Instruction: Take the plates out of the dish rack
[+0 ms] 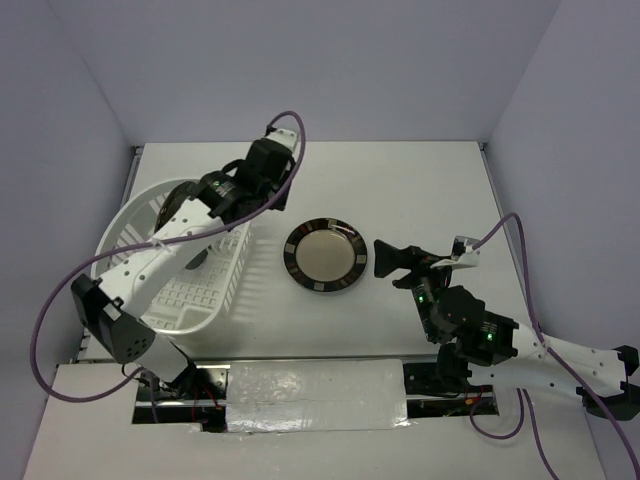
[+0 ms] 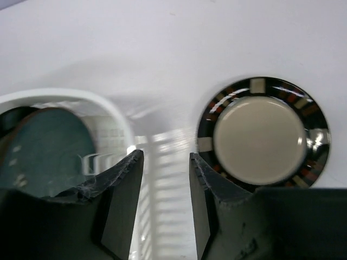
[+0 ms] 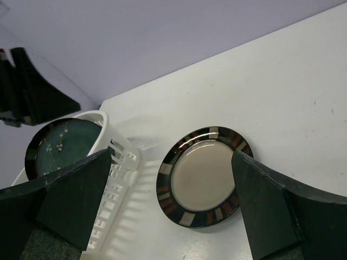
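Note:
The beige-centred plate (image 1: 325, 255) with a black patched rim lies flat on the table, just right of the white dish rack (image 1: 120, 228). The dark teal plate (image 1: 171, 203) stands inside the rack at its far end, partly hidden by my left arm. My left gripper (image 1: 271, 191) is open and empty above the rack's right wall. In the left wrist view (image 2: 165, 157) slotted wall shows between the fingers, with the teal plate (image 2: 43, 146) on the left and the beige plate (image 2: 260, 138) on the right. My right gripper (image 1: 395, 262) is wide open and empty just right of the beige plate (image 3: 203, 176).
Purple walls close the table at the back and both sides. A white covered strip (image 1: 315, 395) lies along the near edge between the arm bases. Purple cables loop beside both arms. The rack (image 3: 119, 162) and teal plate (image 3: 65, 143) also show in the right wrist view.

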`<state>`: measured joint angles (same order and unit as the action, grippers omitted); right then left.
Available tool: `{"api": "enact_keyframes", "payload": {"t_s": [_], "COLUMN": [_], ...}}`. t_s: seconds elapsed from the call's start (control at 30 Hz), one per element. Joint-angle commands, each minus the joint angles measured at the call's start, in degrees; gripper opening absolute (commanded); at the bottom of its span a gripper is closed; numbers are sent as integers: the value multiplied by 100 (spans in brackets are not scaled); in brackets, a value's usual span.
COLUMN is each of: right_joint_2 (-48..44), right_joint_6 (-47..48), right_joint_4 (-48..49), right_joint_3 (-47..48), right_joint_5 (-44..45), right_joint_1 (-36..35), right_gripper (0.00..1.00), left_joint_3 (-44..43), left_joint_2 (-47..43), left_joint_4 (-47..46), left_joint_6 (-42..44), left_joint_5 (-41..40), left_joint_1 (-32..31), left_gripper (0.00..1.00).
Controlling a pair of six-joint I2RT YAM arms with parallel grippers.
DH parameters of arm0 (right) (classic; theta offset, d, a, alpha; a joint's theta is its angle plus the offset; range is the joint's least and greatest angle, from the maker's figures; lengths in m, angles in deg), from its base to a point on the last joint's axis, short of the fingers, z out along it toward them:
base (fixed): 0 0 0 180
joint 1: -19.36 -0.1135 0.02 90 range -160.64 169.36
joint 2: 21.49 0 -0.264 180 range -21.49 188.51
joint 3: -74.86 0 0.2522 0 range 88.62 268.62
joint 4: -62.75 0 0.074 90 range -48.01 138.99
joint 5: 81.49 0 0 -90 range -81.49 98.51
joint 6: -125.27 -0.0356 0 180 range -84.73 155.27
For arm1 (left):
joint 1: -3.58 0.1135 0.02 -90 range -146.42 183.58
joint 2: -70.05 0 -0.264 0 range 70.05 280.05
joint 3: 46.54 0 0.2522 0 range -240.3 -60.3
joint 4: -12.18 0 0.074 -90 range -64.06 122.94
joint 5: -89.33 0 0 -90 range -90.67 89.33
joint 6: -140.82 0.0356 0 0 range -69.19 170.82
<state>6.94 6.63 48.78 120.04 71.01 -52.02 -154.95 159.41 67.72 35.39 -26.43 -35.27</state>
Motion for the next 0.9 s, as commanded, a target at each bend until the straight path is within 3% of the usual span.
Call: {"api": "enact_keyframes", "payload": {"t_s": [0.0,0.07,0.23,0.43,0.67,0.87], "right_joint_2": [5,-4,-56,-39,-39,-4], "right_joint_6": [69,113,148,140,192,175], "right_joint_4": [152,205,196,153,214,179], "right_joint_3": [84,75,110,128,119,145], "right_joint_5": [17,-62,-177,-229,-282,-282], "right_joint_1": [-8,-17,-8,-8,-8,-8], "right_gripper": [99,99,99,99,99,99], "left_joint_3": [-124,-97,235,702,913,1247], "left_joint_2": [-287,-472,-788,-1069,-1158,-1096], "left_joint_4": [717,805,1078,973,964,613], "left_joint_6": [83,162,153,522,891,1138], "left_joint_5": [-703,-360,-1018,-852,-1291,-905], "left_joint_1": [465,922,1274,1801,2092,2338], "left_gripper": [52,52,51,50,49,49]}}
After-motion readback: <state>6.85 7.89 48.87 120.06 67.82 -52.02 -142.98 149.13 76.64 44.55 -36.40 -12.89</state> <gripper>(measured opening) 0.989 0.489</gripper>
